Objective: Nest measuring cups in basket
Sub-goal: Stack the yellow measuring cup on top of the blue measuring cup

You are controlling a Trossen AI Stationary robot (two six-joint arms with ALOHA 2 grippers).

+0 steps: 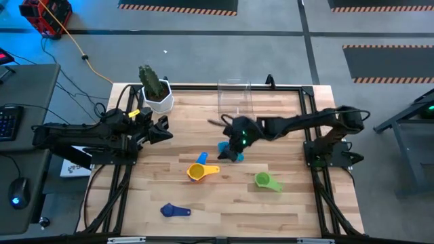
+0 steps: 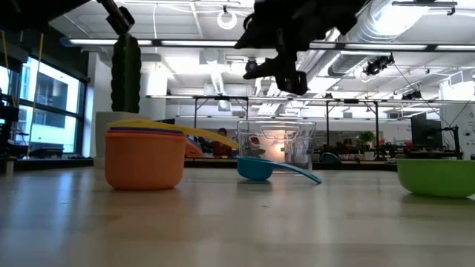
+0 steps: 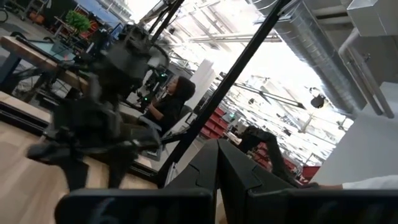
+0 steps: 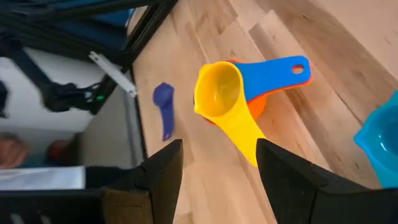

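A stack of nested cups stands on the table near its middle: orange outside, a blue one within, yellow on top. The light blue cup lies just right of the stack, the green cup farther right, and the dark blue cup near the near edge. The clear basket stands at the far edge. My right gripper hangs open above the light blue cup, raised clear of the table, and touches nothing. My left gripper waits, shut, near the cactus pot.
A white pot with a green cactus stands at the far left corner, beside my left arm. Dark frame rails run along the table's edges. Bare wood lies between the stack and the near edge.
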